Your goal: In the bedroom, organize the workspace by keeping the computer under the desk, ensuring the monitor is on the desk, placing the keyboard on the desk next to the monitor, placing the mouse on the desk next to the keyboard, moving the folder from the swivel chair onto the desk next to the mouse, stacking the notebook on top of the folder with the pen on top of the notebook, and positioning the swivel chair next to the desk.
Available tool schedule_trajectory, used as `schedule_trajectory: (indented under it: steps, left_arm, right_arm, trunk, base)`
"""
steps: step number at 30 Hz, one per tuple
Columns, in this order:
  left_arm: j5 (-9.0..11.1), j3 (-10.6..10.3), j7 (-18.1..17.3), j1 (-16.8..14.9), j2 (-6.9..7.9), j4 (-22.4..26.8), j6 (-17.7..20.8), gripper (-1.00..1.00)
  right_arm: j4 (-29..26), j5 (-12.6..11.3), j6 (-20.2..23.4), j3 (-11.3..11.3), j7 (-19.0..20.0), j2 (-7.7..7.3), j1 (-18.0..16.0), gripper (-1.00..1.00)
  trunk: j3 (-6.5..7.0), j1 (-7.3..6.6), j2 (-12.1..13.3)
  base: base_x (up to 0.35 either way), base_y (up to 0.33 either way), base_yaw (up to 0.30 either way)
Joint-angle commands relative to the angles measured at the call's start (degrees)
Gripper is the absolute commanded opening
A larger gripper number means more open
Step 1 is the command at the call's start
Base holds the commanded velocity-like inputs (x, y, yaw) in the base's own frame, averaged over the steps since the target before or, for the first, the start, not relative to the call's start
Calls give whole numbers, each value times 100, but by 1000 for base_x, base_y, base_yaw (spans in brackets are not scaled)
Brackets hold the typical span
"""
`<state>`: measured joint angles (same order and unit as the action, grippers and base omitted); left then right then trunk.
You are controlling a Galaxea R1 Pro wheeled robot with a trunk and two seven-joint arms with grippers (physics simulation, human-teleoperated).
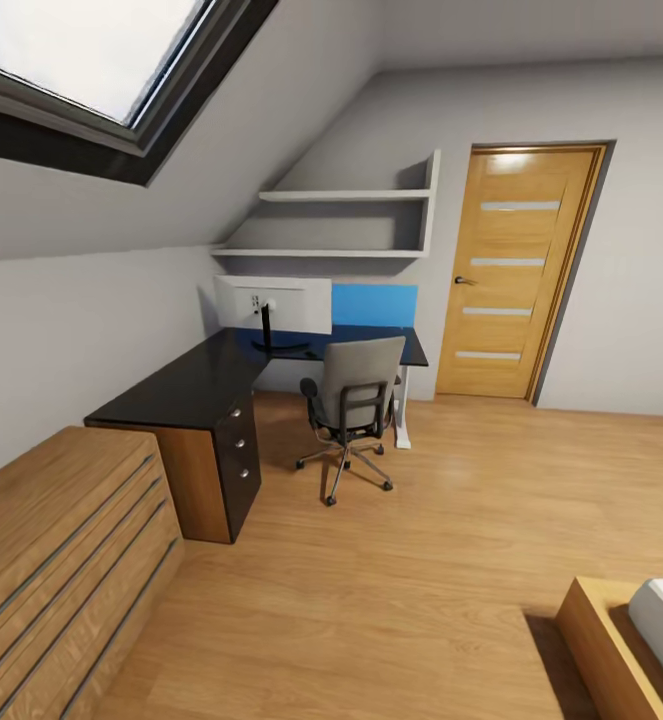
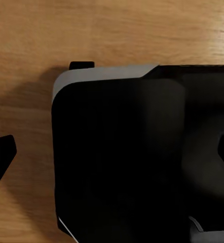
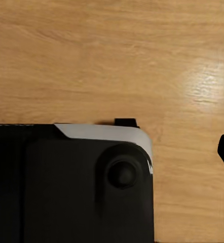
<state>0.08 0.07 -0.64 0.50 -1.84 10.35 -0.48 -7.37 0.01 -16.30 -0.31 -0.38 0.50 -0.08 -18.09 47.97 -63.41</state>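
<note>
One grey upholstered swivel chair (image 1: pixel 354 398) stands just beside the glossy black L-shaped counter (image 1: pixel 186 385), which carries a white-backed monitor (image 1: pixel 273 305); either pincer's state cannot be told.

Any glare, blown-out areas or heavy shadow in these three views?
Head view: the skylight is blown out white, and the swivel chair casts a soft floor shadow. Right wrist view: a glare patch on the wood floor. Left wrist view: the robot's base renders nearly featureless black.
</note>
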Motion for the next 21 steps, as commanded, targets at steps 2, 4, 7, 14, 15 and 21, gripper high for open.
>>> schedule_trajectory:
  steps: [2, 4, 7, 14, 15, 21]
  left_arm:
    - [1, 2, -14, 3, 4, 74, -2, 100]
    - [1, 2, -17, 3, 1, 137, 1, 100]
    - [1, 2, -1, 3, -1, 249, 6, 100]
    - [-1, 2, 48, 3, 31, 1604, 0, 100]
    - [34, 2, 47, -1, 28, 1765, -8, 100]
    - [122, 20, 47, -3, 14, 1783, -465, 100]
  right_arm:
    - [-42, -2, -222, -3, -5, -23, -1, 100]
    - [-233, 2, -539, -4, -5, -36, -1, 100]
    - [-480, -5, -926, -6, -18, -47, -5, 100]
    - [-1555, -36, -1148, -37, -174, 294, -21, 100]
    - [-1719, -53, -1152, -38, -312, 464, -53, 100]
    - [-1849, -188, -1162, -48, -579, 606, -199, 100]
  trunk:
    - [32, -44, 78]
    - [67, -88, 159]
    - [121, -154, 279]
    - [247, -308, 560]
    - [265, -330, 600]
    - [373, -462, 840]
  base:
    - [0, 0, 0]
    - [0, 0, 0]
    - [0, 0, 0]
    - [0, 0, 0]
    - [0, 0, 0]
    - [0, 0, 0]
